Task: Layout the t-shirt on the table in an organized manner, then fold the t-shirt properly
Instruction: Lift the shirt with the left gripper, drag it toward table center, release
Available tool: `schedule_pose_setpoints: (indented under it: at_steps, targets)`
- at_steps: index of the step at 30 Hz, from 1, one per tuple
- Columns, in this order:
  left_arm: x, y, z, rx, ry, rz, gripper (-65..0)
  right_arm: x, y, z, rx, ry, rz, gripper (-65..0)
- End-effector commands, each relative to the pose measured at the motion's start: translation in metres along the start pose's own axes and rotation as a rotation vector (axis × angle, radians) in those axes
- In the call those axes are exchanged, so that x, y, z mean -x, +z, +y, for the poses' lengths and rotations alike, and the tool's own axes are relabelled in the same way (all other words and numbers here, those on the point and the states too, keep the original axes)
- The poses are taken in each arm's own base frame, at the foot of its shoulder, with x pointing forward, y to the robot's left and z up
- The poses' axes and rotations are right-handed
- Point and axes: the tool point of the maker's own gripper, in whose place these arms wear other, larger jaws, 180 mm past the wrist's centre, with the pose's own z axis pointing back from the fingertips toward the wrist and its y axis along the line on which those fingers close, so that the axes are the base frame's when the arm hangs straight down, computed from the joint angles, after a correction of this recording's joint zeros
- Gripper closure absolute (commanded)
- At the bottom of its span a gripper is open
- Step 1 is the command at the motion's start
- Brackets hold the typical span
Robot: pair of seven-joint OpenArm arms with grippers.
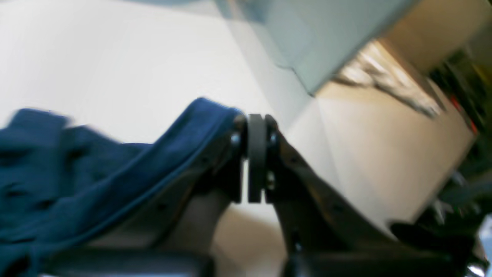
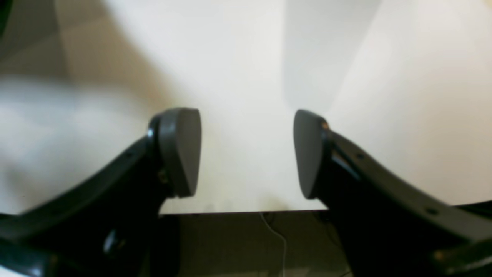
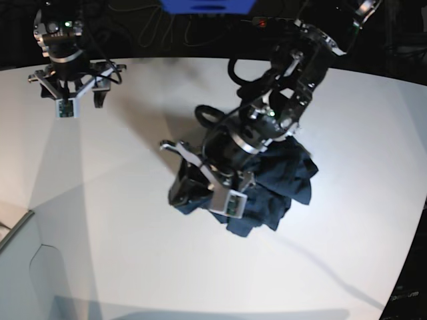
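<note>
The dark navy t-shirt (image 3: 288, 180) lies bunched on the white table (image 3: 133, 253), right of centre. My left gripper (image 3: 185, 177) hangs over the shirt's left end. In the left wrist view its pads (image 1: 256, 138) stand pressed together with only a thin slit low down. The t-shirt's (image 1: 77, 173) hem runs up taut to the tip of the left gripper (image 1: 255, 119), and the cloth drapes over one finger. My right gripper (image 3: 67, 93) hovers at the far left of the table. In its own wrist view the right gripper (image 2: 248, 154) is open, with bare table (image 2: 246, 57) between its fingers.
A pale grey box (image 3: 20, 267) stands at the near left corner of the table. The table's edge (image 2: 246, 211) shows below the right gripper, with dark floor and a cable beyond. A blue object (image 3: 207, 5) and cables lie behind the far edge.
</note>
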Motion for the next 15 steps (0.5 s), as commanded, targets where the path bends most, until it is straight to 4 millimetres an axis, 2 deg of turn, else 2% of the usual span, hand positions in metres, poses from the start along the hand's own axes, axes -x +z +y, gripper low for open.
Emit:
schedule_pose_setpoints:
  at_steps: [1, 4, 6, 7, 10, 15]
  targets:
    - [-0.015, -0.001, -0.01, 0.034, -0.005, -0.05, -7.8, -0.009, 0.003, -0.003, 0.006, 0.008, -0.037, -38.1]
    - [-0.006, -0.001, -0.022, 0.065, -0.009, -0.027, -24.1, -0.009, 0.003, -0.003, 0.006, 0.008, -0.037, -38.1]
    - [0.004, 0.004, -0.02, 0.066, -0.021, 0.0, -34.1, -0.009, 0.003, -0.003, 0.006, 0.008, -0.037, -38.1]
    - [0.006, 0.009, -0.017, 0.062, -0.025, 0.002, -37.0, -0.009, 0.003, -0.002, 0.004, 0.008, -0.037, -38.1]
    - [0.015, 0.022, 0.0, 0.02, -0.029, 0.025, -38.4, -0.01, 0.003, -0.002, 0.004, 0.008, -0.039, -38.1]
    - [0.035, 0.058, 0.061, -0.162, 0.034, 0.053, -38.5, -0.012, 0.002, -0.001, 0.001, 0.008, -0.045, -38.1]
